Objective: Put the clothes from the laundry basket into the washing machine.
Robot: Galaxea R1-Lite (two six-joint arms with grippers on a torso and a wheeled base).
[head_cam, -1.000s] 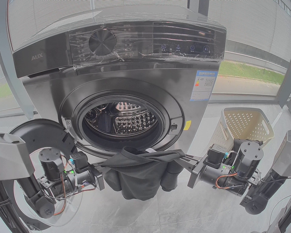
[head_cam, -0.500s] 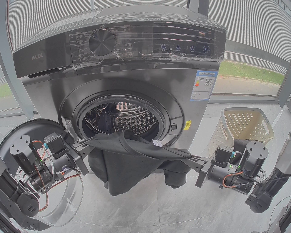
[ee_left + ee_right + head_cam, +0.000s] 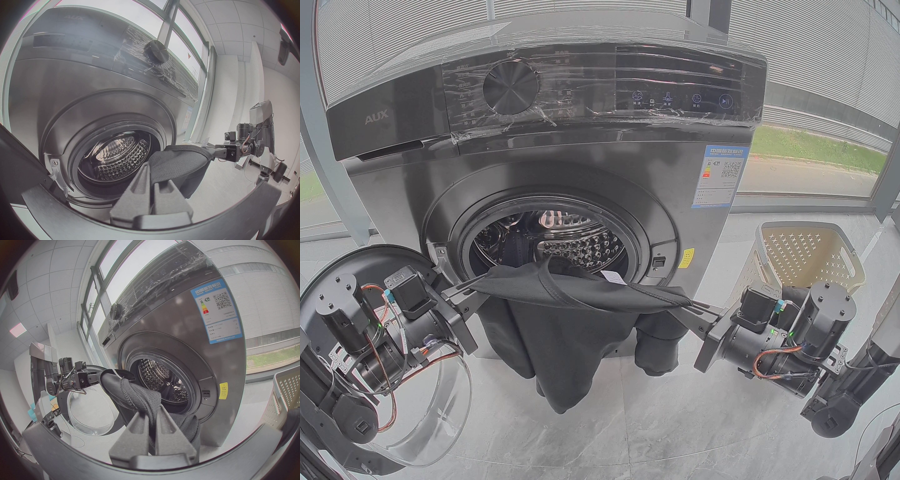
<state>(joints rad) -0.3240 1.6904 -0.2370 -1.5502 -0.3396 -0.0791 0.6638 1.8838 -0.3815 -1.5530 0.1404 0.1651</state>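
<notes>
Nearest the camera, the left gripper (image 3: 464, 289) and the right gripper (image 3: 689, 310) are holding a black, loosely woven garment (image 3: 569, 325) stretched between them. Each one's fingers are pressing together on an upper edge of the cloth, the left at the robot's left end and the right at the opposite end. The top edge is running almost level between the two grips. The rest is hanging in folds above the grey marbled tile floor (image 3: 650, 431), its lowest tip apparently clear of the tiles. A small white label (image 3: 610, 275) is lying on the upper fold.

Just behind the garment, the dark grey front-loading washing machine (image 3: 562, 162) is standing with its round glass door (image 3: 375, 265) swung open toward the robot's left. The stretched cloth is sitting in front of the lower rim of the steel drum opening (image 3: 550, 244), outside it.

Farther off on the right, a beige perforated plastic laundry basket (image 3: 809, 256) is resting on the floor beside the machine. Something dark is lying in it, partly hidden behind the right arm.
</notes>
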